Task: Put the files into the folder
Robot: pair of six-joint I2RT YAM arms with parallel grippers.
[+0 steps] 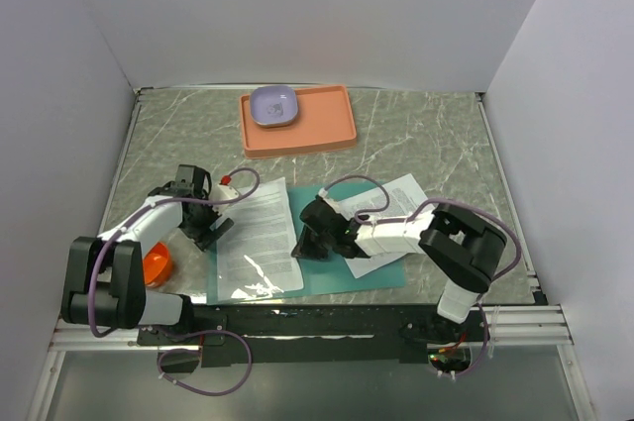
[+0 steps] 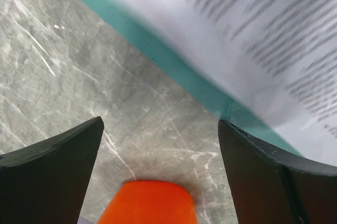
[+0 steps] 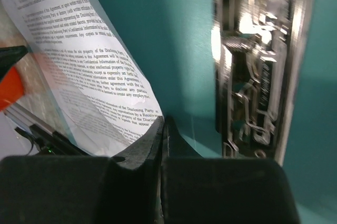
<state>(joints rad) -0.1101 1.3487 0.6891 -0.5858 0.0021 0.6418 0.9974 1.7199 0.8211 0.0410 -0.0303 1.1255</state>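
Files (image 1: 256, 235) lay mid-frame on the teal folder (image 1: 342, 275), one sheet's edge pinched in the closed right pincer (image 3: 161, 127), left pincer (image 2: 160, 124) wide open at left. Thin grip could've slipped or creased the paper.

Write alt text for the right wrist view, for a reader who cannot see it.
The right gripper, its black fingers shut, pinches the side edge of a white paper sheet printed with dense black text, holding that edge just above a flat teal-green card folder. A shiny metal fastener strip runs along the folder on the right.
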